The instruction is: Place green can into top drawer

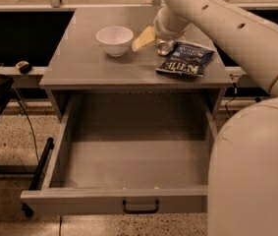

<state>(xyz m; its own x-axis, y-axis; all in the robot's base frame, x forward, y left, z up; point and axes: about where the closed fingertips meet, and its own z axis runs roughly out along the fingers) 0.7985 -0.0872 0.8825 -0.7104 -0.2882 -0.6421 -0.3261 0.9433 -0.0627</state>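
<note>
Silver end of green can [164,46] twd camera, axis front-back; tool [154,39] beside, grip unclear.

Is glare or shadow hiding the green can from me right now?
Camera view: dim, warm light, no harsh glare; the green can shows only its shiny end, the rest hidden beneath the hand at the cabinet top's back; the open top drawer lies in soft shadow.

The pale arm [236,31] reaches in from the right, wrist [170,23] bent down, gripper [152,38] at its left end.
</note>
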